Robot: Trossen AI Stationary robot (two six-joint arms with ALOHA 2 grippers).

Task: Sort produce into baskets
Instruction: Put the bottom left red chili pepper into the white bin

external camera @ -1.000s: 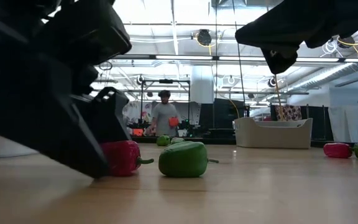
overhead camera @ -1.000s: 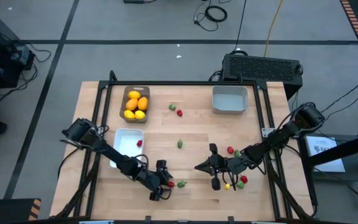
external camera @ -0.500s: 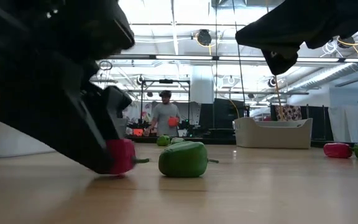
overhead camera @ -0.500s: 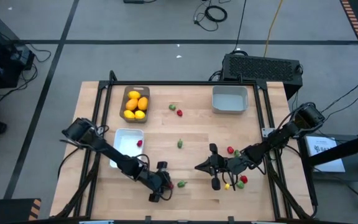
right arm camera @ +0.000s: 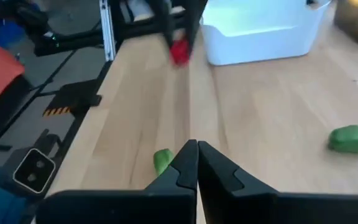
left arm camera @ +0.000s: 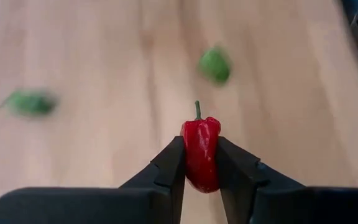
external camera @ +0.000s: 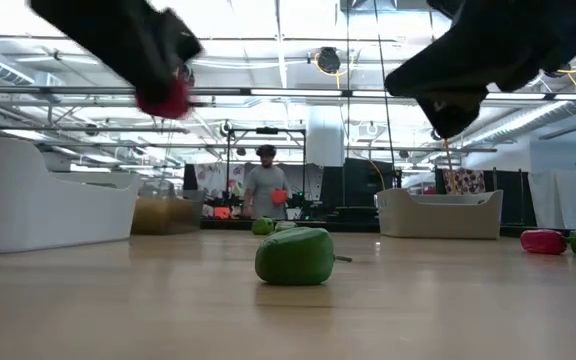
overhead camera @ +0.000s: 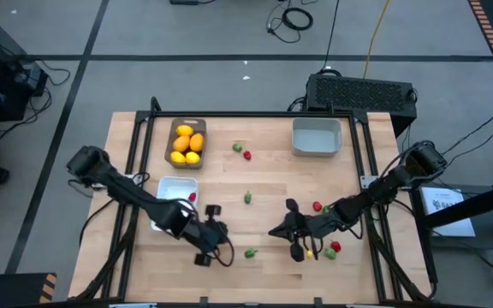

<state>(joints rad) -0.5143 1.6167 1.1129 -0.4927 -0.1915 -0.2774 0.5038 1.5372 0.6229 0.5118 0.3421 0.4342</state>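
My left gripper (overhead camera: 221,233) hangs above the table's near middle, shut on a small red pepper (left arm camera: 201,152); the low view shows that pepper (external camera: 165,97) high above the wood. A green piece (overhead camera: 250,253) lies on the table just beside it. My right gripper (overhead camera: 272,231) hovers shut with nothing in it, right of centre. The grey-brown basket (overhead camera: 171,130) holds yellow lemons (overhead camera: 187,143). In the white basket (overhead camera: 168,190) lies one red piece (overhead camera: 192,196). The pale grey bin (overhead camera: 317,137) stands at the far right. My left gripper pinches the red pepper's body (left arm camera: 199,163) between its two fingers (left arm camera: 171,163), one on each side. The green stem (left arm camera: 197,109) points away from the gripper. The fingers slant down toward the table's right. The pepper is lifted clear of the table.
Loose produce lies about: a green piece (overhead camera: 248,198) at centre, a green and a red one (overhead camera: 247,155) farther back, and several red, green and yellow pieces (overhead camera: 335,248) under my right arm. A black vented box (overhead camera: 362,90) stands behind the table. A person (external camera: 265,190) stands far off.
My left gripper has shut on the red pepper that lay on the table next to the green piece. It has then risen and drawn back toward the white basket, lifting the pepper clear. The green piece has stayed where it was.
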